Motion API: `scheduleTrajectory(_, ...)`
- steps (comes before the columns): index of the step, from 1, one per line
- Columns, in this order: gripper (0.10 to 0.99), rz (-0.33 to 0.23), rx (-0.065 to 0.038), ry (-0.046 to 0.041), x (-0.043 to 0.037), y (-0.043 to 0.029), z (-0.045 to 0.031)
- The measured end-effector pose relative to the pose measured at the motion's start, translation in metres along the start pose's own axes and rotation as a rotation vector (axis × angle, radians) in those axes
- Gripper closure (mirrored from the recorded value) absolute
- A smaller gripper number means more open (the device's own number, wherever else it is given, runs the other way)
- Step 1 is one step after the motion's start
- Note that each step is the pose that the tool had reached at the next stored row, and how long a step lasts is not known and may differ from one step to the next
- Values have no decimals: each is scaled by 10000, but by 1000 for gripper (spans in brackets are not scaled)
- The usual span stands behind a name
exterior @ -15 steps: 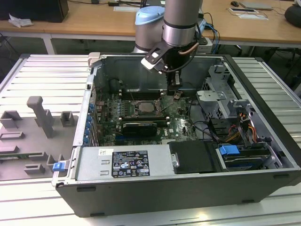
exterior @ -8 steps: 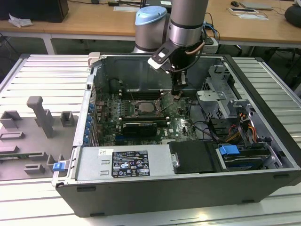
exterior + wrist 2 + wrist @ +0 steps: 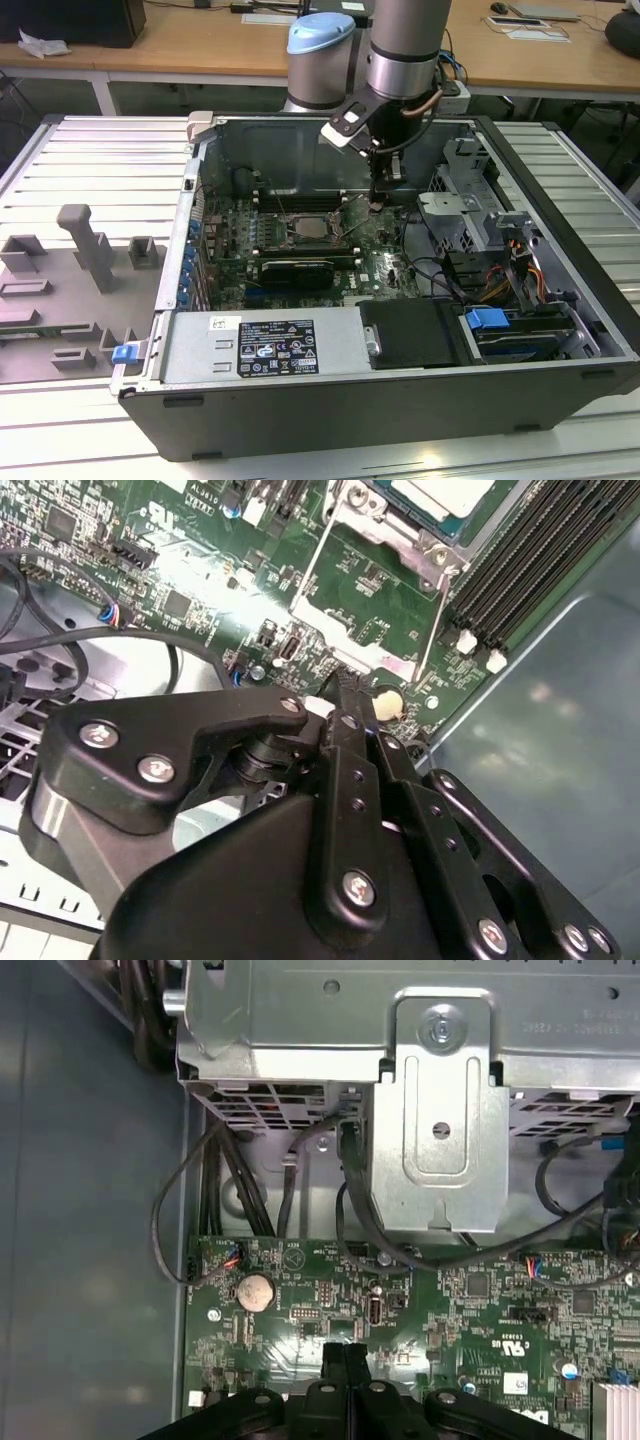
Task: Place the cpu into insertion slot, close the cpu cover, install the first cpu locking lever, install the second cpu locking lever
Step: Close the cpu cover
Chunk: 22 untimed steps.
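Observation:
The cpu [image 3: 312,228], a pale silvery square, lies in the insertion slot [image 3: 287,225] in the middle of the motherboard; its top also shows in the second wrist view [image 3: 440,495]. The cpu cover [image 3: 395,663], a thin metal frame with the green board showing through its window, stands open on the slot's side toward the exterior view's right. My gripper [image 3: 381,205] hangs just beyond that frame's outer edge. Its black fingers are shut together with nothing between them in both wrist views [image 3: 345,685] [image 3: 345,1352], just above the board near a round coin cell [image 3: 255,1290].
A metal drive cage [image 3: 440,1110] with black cables rises to the right of the gripper in the exterior view. Long memory slots [image 3: 530,560] run beside the socket, by the grey case wall [image 3: 560,730]. A black graphics card [image 3: 295,268] and the power supply [image 3: 260,345] lie nearer the front. Grey fixture blocks [image 3: 80,250] stand outside.

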<state>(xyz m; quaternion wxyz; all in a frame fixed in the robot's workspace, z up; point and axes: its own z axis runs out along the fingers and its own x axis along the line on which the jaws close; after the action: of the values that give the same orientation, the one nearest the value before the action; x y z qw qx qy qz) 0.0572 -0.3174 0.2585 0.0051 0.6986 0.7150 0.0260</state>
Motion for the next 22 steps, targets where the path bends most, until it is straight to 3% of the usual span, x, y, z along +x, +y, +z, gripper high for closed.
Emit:
scheduleTrajectory(5,980,3,86,-7,-3,11,94)
scheduleTrajectory(7,980,2,89,-7,-1,-102,102)
scheduleTrajectory(9,980,1,89,-6,1,-165,102)
scheduleTrajectory(17,980,1,88,-6,10,-646,151)
scheduleTrajectory(22,980,1,91,-5,22,-750,168)
